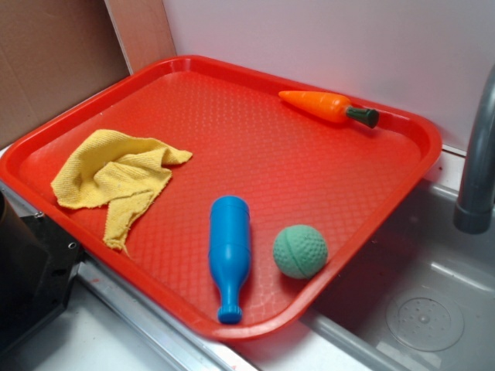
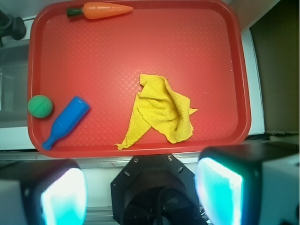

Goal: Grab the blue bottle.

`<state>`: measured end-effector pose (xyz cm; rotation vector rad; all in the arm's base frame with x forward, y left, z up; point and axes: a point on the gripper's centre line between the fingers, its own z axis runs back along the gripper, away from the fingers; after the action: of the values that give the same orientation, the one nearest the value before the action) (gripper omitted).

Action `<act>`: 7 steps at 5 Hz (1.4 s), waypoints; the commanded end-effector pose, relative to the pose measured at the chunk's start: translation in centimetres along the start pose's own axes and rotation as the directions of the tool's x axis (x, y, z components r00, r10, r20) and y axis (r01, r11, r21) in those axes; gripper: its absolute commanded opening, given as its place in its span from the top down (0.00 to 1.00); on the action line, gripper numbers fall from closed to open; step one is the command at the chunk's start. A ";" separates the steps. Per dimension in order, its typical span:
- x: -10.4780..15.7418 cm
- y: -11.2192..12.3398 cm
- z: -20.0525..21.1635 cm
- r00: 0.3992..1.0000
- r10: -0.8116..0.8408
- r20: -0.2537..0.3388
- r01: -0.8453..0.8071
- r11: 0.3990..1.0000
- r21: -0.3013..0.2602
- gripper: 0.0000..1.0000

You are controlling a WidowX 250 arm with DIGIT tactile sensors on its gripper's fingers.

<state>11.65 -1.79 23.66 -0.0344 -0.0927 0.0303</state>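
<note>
The red tray [image 1: 402,124] spans a sink edge, keeping the toys corralled. A yellow cloth [image 2: 164,110] lies crumpled mid-tray. The blue bottle [image 1: 229,253] lies flat near the front rim, just beside a green ball [image 1: 300,251]. The gripper [image 2: 140,190] hangs high, jaws spread wide, empty.

Tray [image 1: 402,127]: uniform red, fine diamond-grid texture across the whole floor. Blue bottle [image 1: 229,251]: solid blue, unpatterned, with a lighter sheen along the body. Ball [image 1: 300,251]: dull green, dimpled surface with a groove line. Carrot [image 1: 325,106]: orange body, dark green stem end. Cloth [image 1: 116,182]: yellow, fine woven ribbing. Fingers [image 2: 63,197]: mainly black casings with pale cyan glowing pads. Sink [image 1: 433,309] at right: grey. Far wall [image 1: 348,46]: white; panel at far left brown.
</note>
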 end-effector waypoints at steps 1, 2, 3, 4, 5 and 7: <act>0.0 0.0 0.0 1.000 0.000 0.000 0.000 1.000 0.000 0.00; 0.6 -0.4 -0.9 0.992 0.115 -0.043 -0.119 0.988 -0.098 0.00; 1.3 -1.1 -2.2 0.957 0.284 -0.057 -0.289 0.948 -0.133 0.00; 2.1 -2.6 -3.9 0.910 0.408 -0.074 -0.415 0.899 -0.141 0.00; 2.8 -4.7 -6.1 0.872 0.483 -0.085 -0.490 0.863 -0.121 0.00; 3.8 -7.3 -11.3 0.803 0.584 -0.115 -0.592 0.805 -0.040 0.00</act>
<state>16.30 -9.47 12.37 -0.1259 0.0412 0.6673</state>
